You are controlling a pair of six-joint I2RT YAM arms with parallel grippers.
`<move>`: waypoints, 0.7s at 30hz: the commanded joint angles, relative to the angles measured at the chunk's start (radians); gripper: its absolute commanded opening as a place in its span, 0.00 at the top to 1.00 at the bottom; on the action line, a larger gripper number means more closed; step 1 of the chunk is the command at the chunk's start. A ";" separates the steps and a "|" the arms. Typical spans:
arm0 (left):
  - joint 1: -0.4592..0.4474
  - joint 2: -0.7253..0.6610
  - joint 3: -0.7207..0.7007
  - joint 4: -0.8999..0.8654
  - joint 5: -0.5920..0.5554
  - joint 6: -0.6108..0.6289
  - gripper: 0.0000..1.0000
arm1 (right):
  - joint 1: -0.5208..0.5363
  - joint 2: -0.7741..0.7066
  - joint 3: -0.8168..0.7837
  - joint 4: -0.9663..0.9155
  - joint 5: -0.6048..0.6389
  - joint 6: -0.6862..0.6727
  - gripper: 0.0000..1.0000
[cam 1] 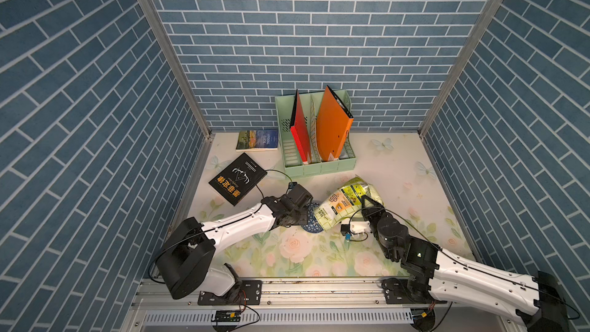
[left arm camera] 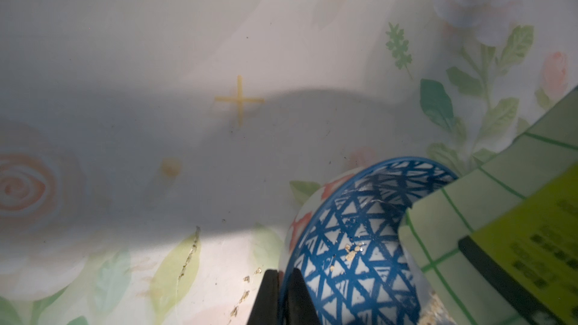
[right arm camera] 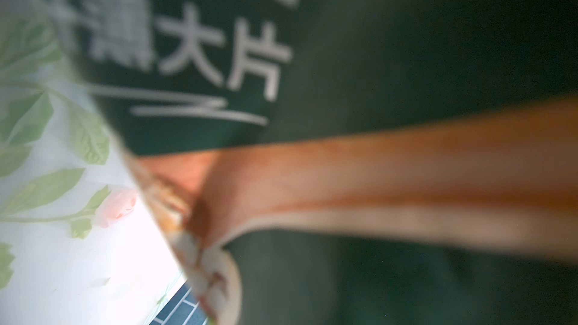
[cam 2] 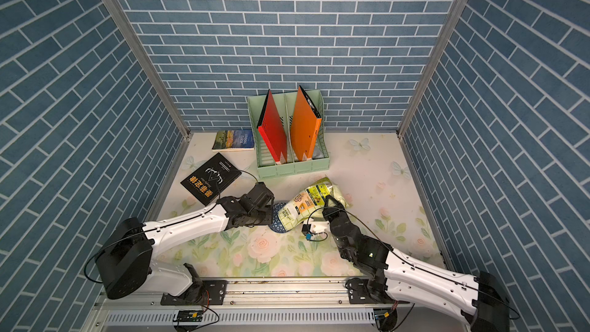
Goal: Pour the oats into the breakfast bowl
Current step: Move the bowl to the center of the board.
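The oats pouch (cam 1: 341, 204), green-checked with a yellow-green back, hangs tilted with its lower end over the breakfast bowl (cam 1: 309, 227). My right gripper (cam 1: 367, 203) is shut on the pouch's upper part; in the right wrist view the pouch's dark green band (right arm camera: 406, 57) fills the picture and hides the fingers. The blue-and-white bowl (left arm camera: 353, 229) is mostly covered in both top views. My left gripper (left arm camera: 280, 273) is shut on the bowl's blue rim. A few oats flakes (left arm camera: 353, 250) cling inside the bowl, and the pouch's edge (left arm camera: 500, 214) reaches into it.
A black book (cam 1: 238, 178) and a second book (cam 1: 258, 140) lie at the back left. A mint file rack (cam 1: 319, 169) holds a red folder (cam 1: 301, 129) and an orange folder (cam 1: 333, 126). Loose flakes (left arm camera: 247, 279) lie on the floral cloth beside the bowl.
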 commanded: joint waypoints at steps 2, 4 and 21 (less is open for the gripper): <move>0.017 0.018 0.037 0.059 0.048 0.020 1.00 | -0.023 0.023 0.042 0.210 -0.020 -0.050 1.00; 0.029 0.023 0.040 0.062 0.053 0.019 1.00 | -0.039 0.036 0.042 0.228 -0.026 -0.070 1.00; 0.074 0.059 0.039 0.122 0.090 0.011 1.00 | -0.079 0.118 -0.015 0.429 -0.066 -0.245 1.00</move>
